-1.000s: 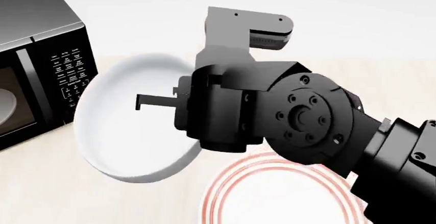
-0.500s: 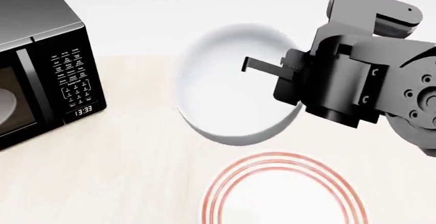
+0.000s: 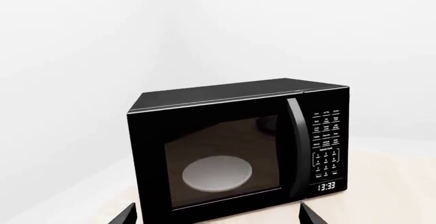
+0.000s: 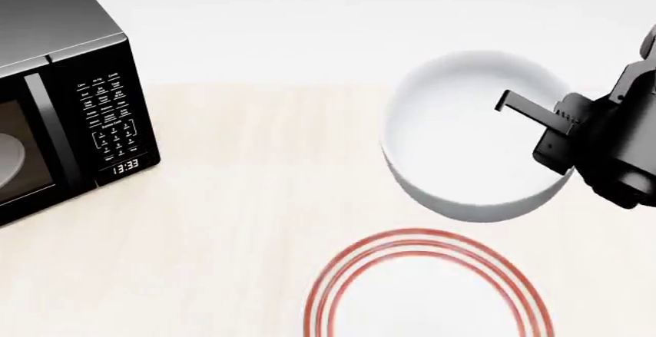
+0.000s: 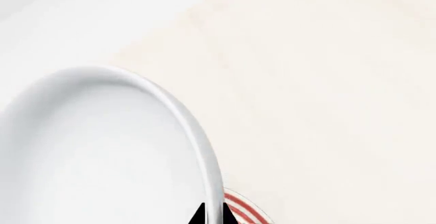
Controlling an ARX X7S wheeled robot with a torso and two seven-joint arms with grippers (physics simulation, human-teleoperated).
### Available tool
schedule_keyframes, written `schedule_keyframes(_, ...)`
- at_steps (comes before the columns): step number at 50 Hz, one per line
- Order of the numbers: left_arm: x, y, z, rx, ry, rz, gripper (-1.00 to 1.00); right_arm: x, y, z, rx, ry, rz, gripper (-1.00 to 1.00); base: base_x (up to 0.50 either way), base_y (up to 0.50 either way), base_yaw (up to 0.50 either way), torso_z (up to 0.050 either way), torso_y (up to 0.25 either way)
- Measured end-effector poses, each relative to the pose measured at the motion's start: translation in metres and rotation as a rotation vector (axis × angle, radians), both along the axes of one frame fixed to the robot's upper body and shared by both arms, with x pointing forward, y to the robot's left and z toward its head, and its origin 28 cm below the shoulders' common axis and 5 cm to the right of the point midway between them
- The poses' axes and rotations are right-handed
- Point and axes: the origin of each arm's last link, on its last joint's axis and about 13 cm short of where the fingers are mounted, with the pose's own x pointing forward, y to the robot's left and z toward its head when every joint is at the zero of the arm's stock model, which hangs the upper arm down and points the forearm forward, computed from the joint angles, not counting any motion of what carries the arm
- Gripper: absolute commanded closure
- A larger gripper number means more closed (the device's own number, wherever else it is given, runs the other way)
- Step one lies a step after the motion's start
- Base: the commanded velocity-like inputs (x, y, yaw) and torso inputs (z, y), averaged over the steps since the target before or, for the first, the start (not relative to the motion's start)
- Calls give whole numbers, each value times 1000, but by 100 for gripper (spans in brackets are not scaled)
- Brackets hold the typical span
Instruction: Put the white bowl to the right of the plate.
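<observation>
The white bowl (image 4: 466, 141) hangs in the air above the wooden table, tilted, past the far right part of the plate (image 4: 425, 291). My right gripper (image 4: 554, 126) is shut on the bowl's right rim, one finger reaching inside. In the right wrist view the bowl (image 5: 95, 152) fills the frame's left, its rim pinched between the two dark fingertips of the gripper (image 5: 213, 216), with a sliver of the red-ringed plate (image 5: 242, 211) beside them. My left gripper (image 3: 216, 216) is open and empty, pointing at the microwave; it is not in the head view.
A black microwave (image 4: 57, 99) stands at the table's left, door shut, a pale dish (image 3: 216, 172) visible behind its glass, clock reading 13:33. The light wood table (image 4: 226, 222) lies between microwave and plate. A white wall is behind.
My right gripper has carried the bowl to the right, from beside the microwave, across the middle, to above the plate's far right. The plate and microwave have not moved.
</observation>
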Motion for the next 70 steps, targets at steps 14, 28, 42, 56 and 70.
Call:
schedule_keyframes(14, 2, -1, -2, 4, 10, -6, -100, -1, -38, -14, 38, 25, -113, 100, 0, 0, 0, 0, 1)
schedule_keyframes(28, 4, -3, -4, 8, 17, -9, -100, -5, -68, -30, 69, 50, -209, 100, 0, 0, 0, 0, 1)
schedule_keyframes(42, 6, -4, -5, 11, 23, -9, -100, -12, -89, -46, 87, 72, -279, 100, 0, 0, 0, 0, 1)
schedule_keyframes(56, 7, -5, -6, 15, 30, -11, -100, -19, -111, -65, 112, 99, -349, 100, 0, 0, 0, 1, 0)
schedule_keyframes(70, 8, -6, -7, 19, 35, -13, -100, -26, -129, -77, 137, 114, -419, 100, 0, 0, 0, 0, 1)
